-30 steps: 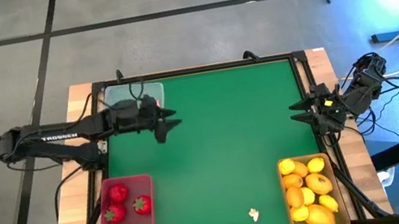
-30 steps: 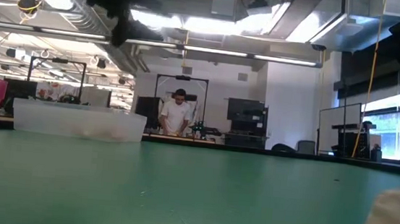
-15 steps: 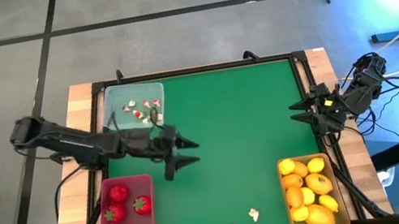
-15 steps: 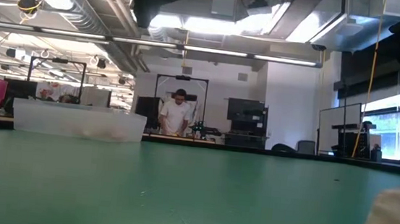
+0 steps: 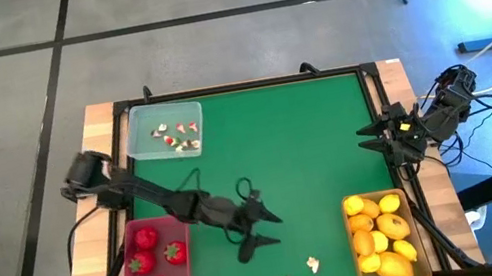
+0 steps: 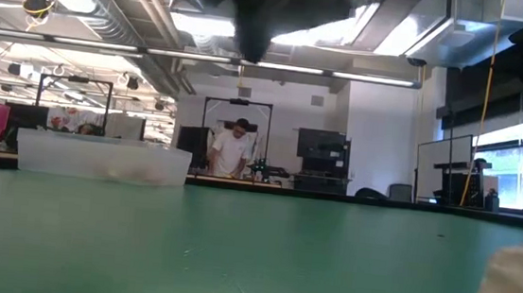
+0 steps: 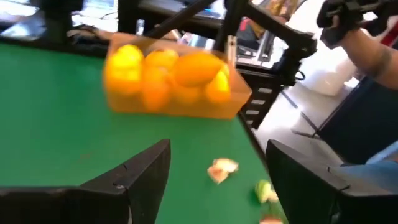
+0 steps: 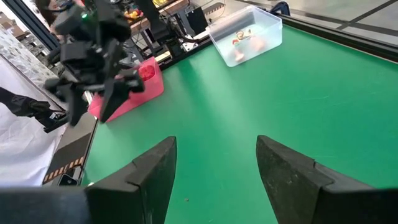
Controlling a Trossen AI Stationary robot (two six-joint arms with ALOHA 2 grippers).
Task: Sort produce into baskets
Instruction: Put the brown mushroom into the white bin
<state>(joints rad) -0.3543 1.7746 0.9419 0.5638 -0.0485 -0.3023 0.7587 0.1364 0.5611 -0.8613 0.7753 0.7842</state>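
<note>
My left gripper (image 5: 265, 233) hovers open and empty over the green mat (image 5: 289, 151), near its middle front. A few small white-and-red bits (image 5: 301, 275) lie on the mat just beyond it; in the left wrist view these bits (image 7: 222, 169) lie ahead of the fingers. The clear basket (image 5: 163, 130) at the far left holds several bits. Tomatoes lie in the red basket (image 5: 155, 264) at the near left. The yellow basket (image 5: 382, 236) at the near right holds lemons. My right gripper (image 5: 375, 136) waits open at the right edge.
The mat's black frame (image 5: 242, 86) runs round the work area. A person's arm (image 7: 373, 50) shows beyond the table's near right corner in the left wrist view. Another person (image 6: 235, 150) stands far off in the room. Bare mat lies between the baskets.
My left gripper has swung from above the clear basket toward the table's near edge and to the right, sinking and tipping more level as it nears the white bits. Its fingers stay apart. The produce and baskets have not moved.
</note>
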